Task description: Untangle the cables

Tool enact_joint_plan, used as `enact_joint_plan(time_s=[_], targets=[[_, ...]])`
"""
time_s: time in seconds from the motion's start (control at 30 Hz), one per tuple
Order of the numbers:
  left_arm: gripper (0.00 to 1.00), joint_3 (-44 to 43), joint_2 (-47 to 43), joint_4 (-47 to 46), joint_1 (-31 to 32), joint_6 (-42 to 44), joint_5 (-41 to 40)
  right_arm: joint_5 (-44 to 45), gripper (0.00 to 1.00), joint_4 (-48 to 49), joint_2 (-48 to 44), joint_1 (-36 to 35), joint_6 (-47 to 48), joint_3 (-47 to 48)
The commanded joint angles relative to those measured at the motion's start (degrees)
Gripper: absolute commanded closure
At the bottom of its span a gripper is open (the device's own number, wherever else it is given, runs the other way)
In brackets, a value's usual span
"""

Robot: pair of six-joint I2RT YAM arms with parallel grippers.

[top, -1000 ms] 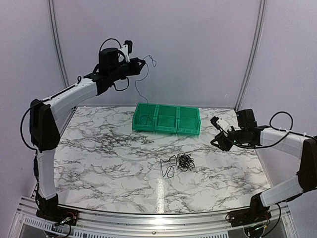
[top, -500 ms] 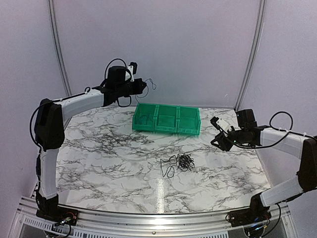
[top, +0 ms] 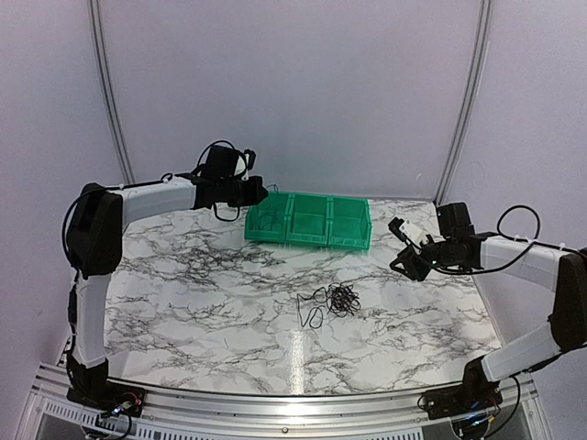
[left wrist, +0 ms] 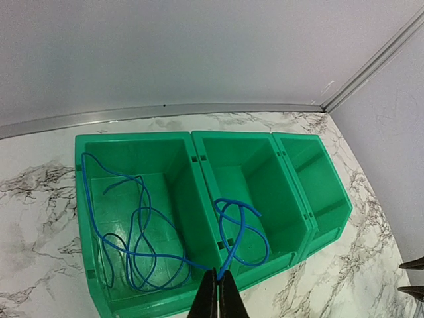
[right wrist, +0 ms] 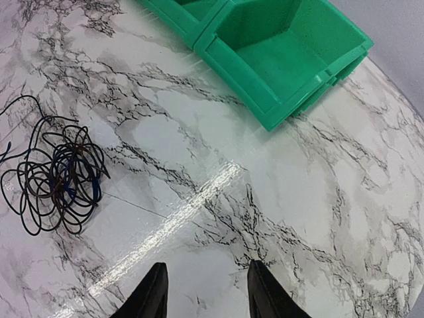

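Observation:
My left gripper is shut on a thin blue cable just above the near wall of the green bins. Most of that cable lies coiled in the left bin; one loop hangs over the middle bin. In the top view the left gripper hovers at the bins' left end. A knotted clump of black cables with a bit of blue lies on the marble table; it also shows in the right wrist view. My right gripper is open and empty, right of the clump.
The three joined green bins stand at the back of the marble table. The middle and right bins hold nothing on their floors. Pale walls close in behind and at both sides.
My left arm has come down from high above the table to just over the left bin, lowering the blue cable into it. The right arm and the clump have not moved.

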State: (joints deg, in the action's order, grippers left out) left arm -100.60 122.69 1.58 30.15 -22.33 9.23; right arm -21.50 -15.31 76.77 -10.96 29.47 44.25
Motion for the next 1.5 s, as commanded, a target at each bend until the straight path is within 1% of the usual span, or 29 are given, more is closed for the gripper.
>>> enact_joint_plan(time_s=[0.0,0.13,0.27,0.4,0.6,0.63,0.73,0.8,0.83,0.87,0.9,0.93,1.13,1.33,1.4,1.47], targets=[[1.00,-5.0,4.1,5.2,0.1,-1.6,-0.3,0.2,0.58,-0.2,0.0,0.6,0.7,1.0],[1.00,-10.4,7.3,11.8,0.4,-1.9,-6.5,0.3,0.58,-0.3,0.0,0.6,0.8,1.0],[1.00,-11.3,8.4,14.1,0.3,-4.0,-11.8,0.4,0.58,-0.3,-0.1,0.6,0.9,0.9],[0.99,-12.1,10.4,14.1,0.6,-4.5,-9.9,0.2,0.58,-0.3,0.0,0.6,0.9,1.0],[0.92,-11.9,10.4,14.1,0.7,-3.7,-6.7,-0.1,0.58,-0.6,-0.7,0.6,0.8,1.0],[0.88,-11.7,9.8,14.1,0.6,-3.1,-6.6,-0.1,0.58,-0.6,-1.0,0.6,0.8,0.9],[0.69,-10.9,7.4,14.2,0.6,-1.4,-7.0,-0.2,0.58,-0.4,-1.7,0.6,0.8,0.8],[0.58,-9.8,5.3,14.4,0.6,-0.4,-7.7,-0.4,0.58,-0.5,-2.2,0.6,0.8,0.9],[0.50,-9.2,4.1,14.5,0.6,0.1,-7.9,-0.4,0.58,-0.5,-2.3,0.6,0.8,0.8],[0.35,-7.8,2.6,14.6,0.6,0.2,-8.1,-0.5,0.58,-0.5,-2.6,0.6,0.8,0.8],[0.07,-6.5,1.1,14.6,0.6,0.4,-8.2,-0.7,0.58,-0.5,-2.9,0.6,0.8,0.7],[0.02,-5.2,-0.7,14.6,0.6,0.7,-7.7,-0.7,0.58,-0.5,-3.2,0.6,0.9,0.7],[0.01,5.3,-13.3,15.2,0.7,7.2,-5.0,-0.8,0.58,-0.8,-5.9,0.6,1.1,0.4],[0.01,18.9,-26.7,13.7,2.8,15.7,-6.4,-0.5,0.57,0.1,-7.8,0.6,1.4,-0.8],[0.01,25.0,-33.7,10.4,5.0,18.3,-9.5,-0.7,0.57,0.3,-8.0,0.6,1.7,-1.0],[0.01,31.7,-40.8,5.2,8.3,21.7,-18.9,-0.8,0.57,0.3,-7.8,0.6,2.0,-1.0]])
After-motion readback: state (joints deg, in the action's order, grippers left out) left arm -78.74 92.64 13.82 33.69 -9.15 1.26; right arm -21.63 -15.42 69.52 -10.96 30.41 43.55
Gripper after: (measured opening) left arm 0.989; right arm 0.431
